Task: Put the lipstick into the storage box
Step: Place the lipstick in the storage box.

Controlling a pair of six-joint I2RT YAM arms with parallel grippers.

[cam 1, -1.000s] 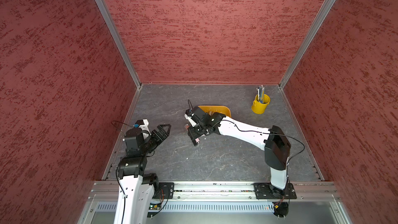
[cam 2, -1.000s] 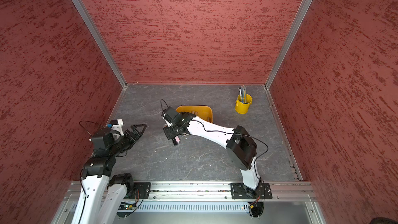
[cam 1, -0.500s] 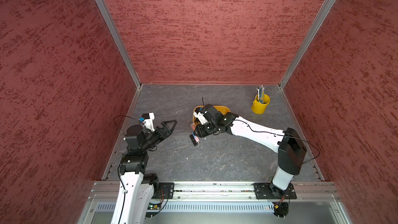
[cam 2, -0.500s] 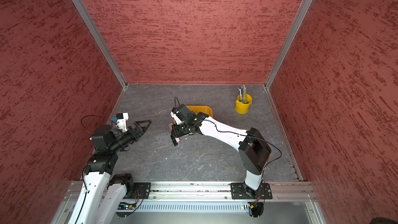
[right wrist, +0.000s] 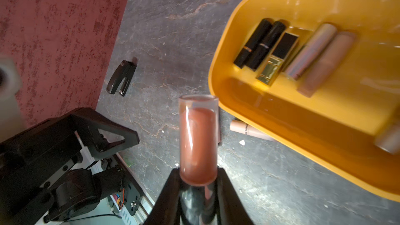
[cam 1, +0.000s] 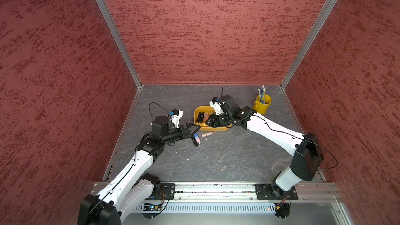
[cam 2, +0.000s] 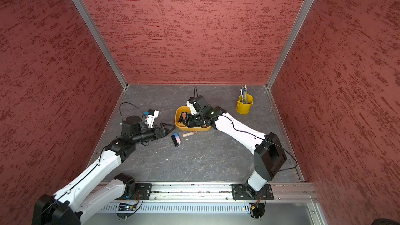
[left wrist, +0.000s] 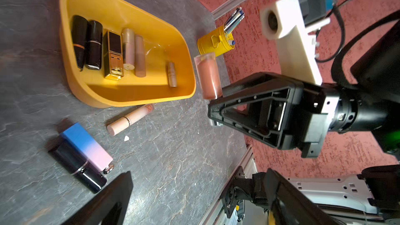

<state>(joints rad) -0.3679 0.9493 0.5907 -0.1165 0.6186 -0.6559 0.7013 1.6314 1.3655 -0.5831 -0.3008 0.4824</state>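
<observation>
My right gripper is shut on the dark cap end of a lipstick, a clear tube of reddish-brown colour. It hangs at the near rim of the mustard-yellow storage box, which holds several lipsticks. In both top views the gripper overlaps the box. My left gripper is open and empty, beside a blue-to-pink lipstick and a black one lying side by side on the table. A pale peach tube lies against the box's front wall.
A yellow pen cup with pens stands at the back right. A black stapler lies on the grey table near the left wall. Red walls enclose three sides, and a metal rail runs along the front.
My right gripper has carried the lipstick right and back, from the open table to the box. My left arm has reached out to the right, up to the loose lipsticks.
</observation>
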